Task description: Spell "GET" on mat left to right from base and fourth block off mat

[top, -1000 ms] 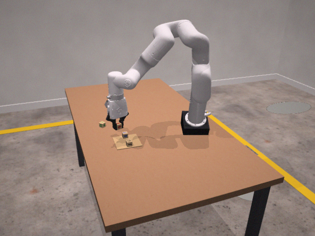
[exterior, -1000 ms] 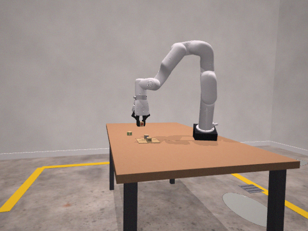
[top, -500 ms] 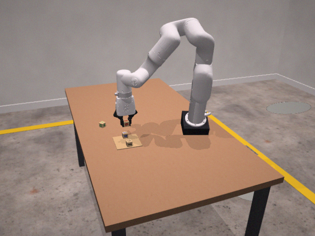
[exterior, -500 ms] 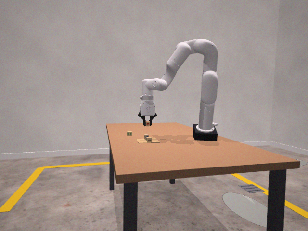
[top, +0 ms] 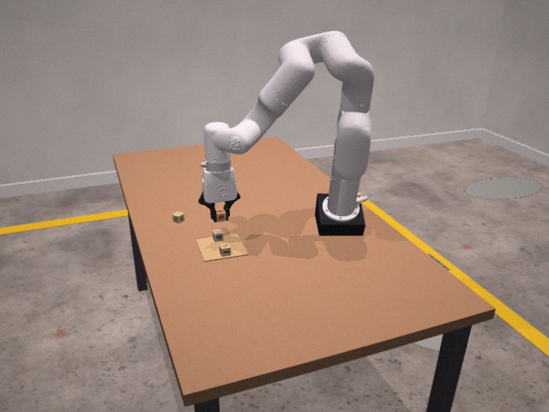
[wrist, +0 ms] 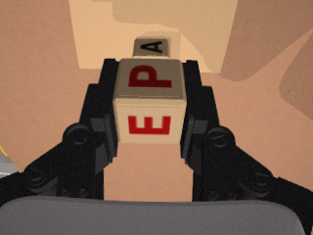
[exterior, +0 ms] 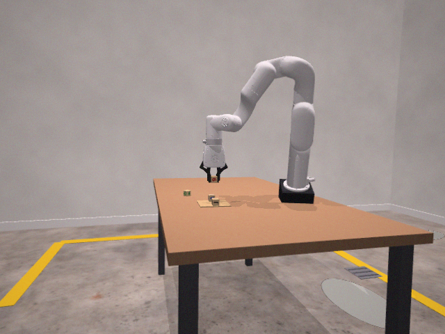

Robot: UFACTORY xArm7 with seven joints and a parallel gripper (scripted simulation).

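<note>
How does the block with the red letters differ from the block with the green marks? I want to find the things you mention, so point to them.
The red-lettered block (top: 220, 215) (exterior: 214, 179) (wrist: 150, 100) is up in the air, while the green-marked block (top: 177, 217) (exterior: 186, 193) rests on the table. The red-lettered block is held between the gripper's fingers; the green-marked block stands free, beyond the mat's edge. Both are small, pale, wood-coloured cubes.

On the mat (top: 206, 251) (exterior: 204, 204) (wrist: 95, 46), two blocks stand in the way: one with a blue mark (top: 217, 235) (exterior: 211, 197), another close by (top: 225, 249) (exterior: 215, 202). Above them, the gripper holds the red-lettered block.
</note>
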